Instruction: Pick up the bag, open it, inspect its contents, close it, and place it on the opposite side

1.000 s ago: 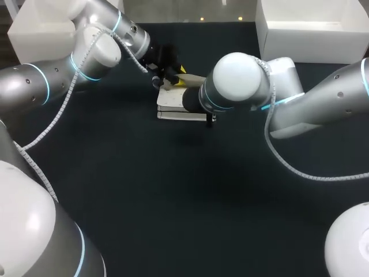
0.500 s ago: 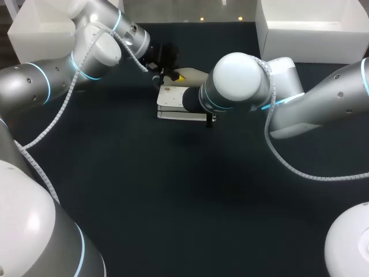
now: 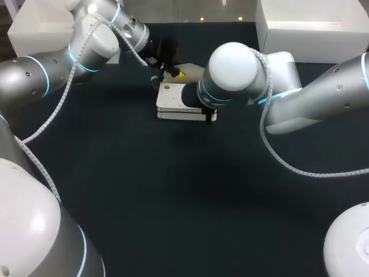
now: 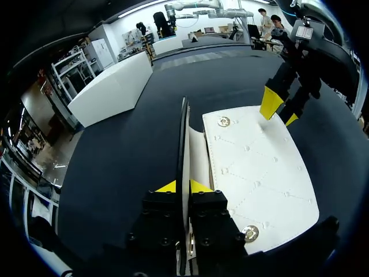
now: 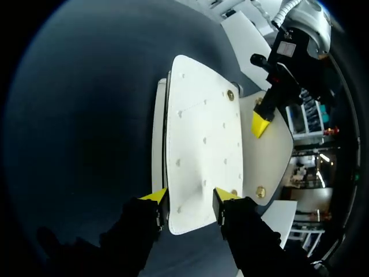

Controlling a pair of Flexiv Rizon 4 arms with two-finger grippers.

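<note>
Left tool (image 4: pixel 183 186) pinches the upright flap (image 4: pixel 184 134) — white bag (image 4: pixel 259 179) alongside.

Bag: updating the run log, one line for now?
bag open | left gripper shut on flap | right gripper shut on bag

White bag (image 4: pixel 259 173) with dotted quilt stitching and brass-coloured studs (image 4: pixel 223 122), plain blue-black worktop (image 3: pixel 173 190), black left tool (image 4: pixel 183 186) and right tool (image 5: pixel 189 196) with yellow tips, silver-grey left arm (image 3: pixel 40 78) and right arm (image 3: pixel 328 98) with cyan rings.

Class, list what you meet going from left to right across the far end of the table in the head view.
Left white box → white bag → right arm's round joint → right white box.
</note>
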